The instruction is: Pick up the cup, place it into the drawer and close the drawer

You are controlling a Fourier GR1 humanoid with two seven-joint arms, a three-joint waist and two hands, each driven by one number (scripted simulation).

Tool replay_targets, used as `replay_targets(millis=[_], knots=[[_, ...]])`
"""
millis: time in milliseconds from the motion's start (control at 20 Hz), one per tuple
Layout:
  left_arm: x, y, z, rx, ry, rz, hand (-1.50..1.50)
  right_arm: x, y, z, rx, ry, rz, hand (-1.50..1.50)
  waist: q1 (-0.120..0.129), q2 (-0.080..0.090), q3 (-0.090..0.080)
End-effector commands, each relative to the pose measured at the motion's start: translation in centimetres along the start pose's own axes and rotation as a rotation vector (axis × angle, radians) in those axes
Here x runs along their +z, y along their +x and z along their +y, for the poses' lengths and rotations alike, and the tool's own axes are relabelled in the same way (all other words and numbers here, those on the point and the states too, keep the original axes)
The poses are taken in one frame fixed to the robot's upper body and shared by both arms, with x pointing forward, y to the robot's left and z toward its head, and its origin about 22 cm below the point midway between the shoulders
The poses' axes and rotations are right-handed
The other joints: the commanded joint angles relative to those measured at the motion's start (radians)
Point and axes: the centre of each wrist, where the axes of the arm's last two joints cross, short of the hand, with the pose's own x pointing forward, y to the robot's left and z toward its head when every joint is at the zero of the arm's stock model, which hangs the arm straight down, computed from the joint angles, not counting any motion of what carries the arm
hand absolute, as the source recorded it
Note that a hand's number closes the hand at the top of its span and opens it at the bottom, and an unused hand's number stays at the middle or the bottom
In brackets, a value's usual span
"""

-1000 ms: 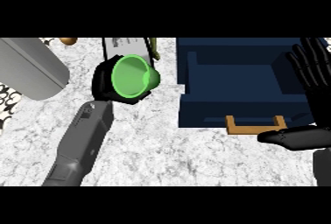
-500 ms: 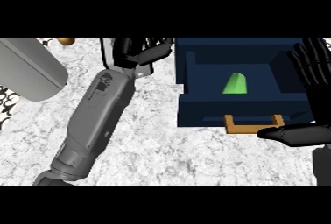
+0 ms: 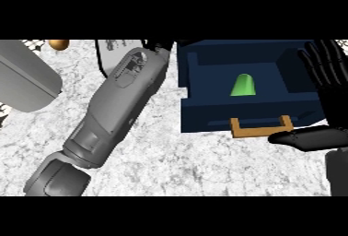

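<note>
The green cup [image 3: 242, 85] lies inside the open dark blue drawer [image 3: 204, 115], mouth down toward the drawer's front. A wooden handle [image 3: 262, 128] sticks out from that front. My left forearm [image 3: 115, 106] runs diagonally up the counter; of the left hand [image 3: 162, 45] only a black sliver shows at the top edge, just left of the drawer's back corner, away from the cup. My right hand [image 3: 334, 106] stands open at the drawer's right side, fingers straight up and thumb [image 3: 307, 138] stretched below the front, right of the handle.
A large grey rounded object [image 3: 24, 78] fills the upper left. A small brown round thing [image 3: 58, 44] sits at the top edge beside it. A pale grey item [image 3: 112, 50] lies partly behind my left forearm. Marble counter [image 3: 204, 166] spreads below the drawer.
A second ago the left hand held the cup left of the drawer. The cup now lies in the drawer, released, and the left hand has risen almost out of view. The right hand stayed put.
</note>
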Motion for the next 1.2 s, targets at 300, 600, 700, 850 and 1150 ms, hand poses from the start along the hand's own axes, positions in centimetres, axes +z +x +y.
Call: replay_targets(millis=[300, 600, 700, 850, 1150], knots=[[0.0, -1.8, -1.5, -0.169, -0.096, 0.196, 1.5, -1.4, -0.1, 1.1, -0.001, 0.065, -0.052, -1.5, -0.075, 0.022, 0.002], [1.8, -4.7, -0.8, -0.206, -0.141, 0.271, 1.5, -2.2, 0.2, 2.5, -0.029, 0.095, -0.079, -1.5, -0.126, 0.035, 0.001], [2.1, -5.2, -0.8, -0.22, -0.178, 0.266, -1.5, -2.6, 0.4, 2.0, -0.032, 0.101, -0.068, -1.5, -0.125, 0.037, 0.001], [2.0, -4.6, -1.0, -0.135, -0.135, 0.231, -1.5, -2.9, 0.0, 2.4, -0.052, 0.151, -0.083, -1.5, -0.154, 0.046, 0.001], [2.0, -4.2, -1.1, 0.045, -0.081, 0.155, -1.5, -4.0, 0.9, 6.4, -0.185, 0.432, -0.126, 1.5, -0.157, 0.044, -0.001]])
